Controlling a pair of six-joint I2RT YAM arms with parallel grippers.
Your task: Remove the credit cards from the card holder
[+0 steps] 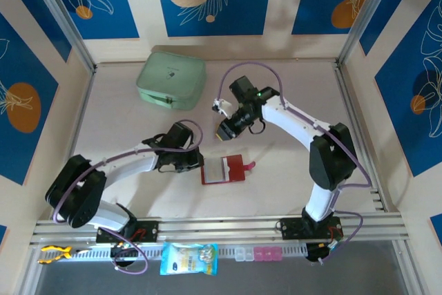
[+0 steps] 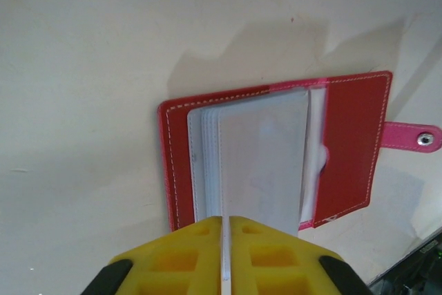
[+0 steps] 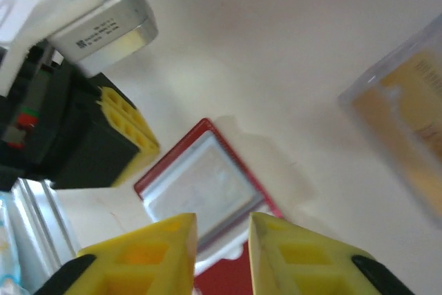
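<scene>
The flat dark-red rectangular card holder (image 2: pixel 352 150) is being hovered over at its left edge by the left gripper (image 2: pixel 226 217) — jaws together, its long axis crosswise; the right gripper (image 3: pixel 222 217), jaws apart, is being held above, farther off.

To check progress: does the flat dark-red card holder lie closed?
No, the flat dark-red card holder lies open, its greyish clear sleeves exposed.

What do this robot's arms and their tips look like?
Both the left arm and right arm have white links, bulky black joints and a thin purple cable looping alongside. The left end effector and right end effector carry blocky yellow fingers with square recesses, on black mounts. A small green light glows on the right wrist.
</scene>
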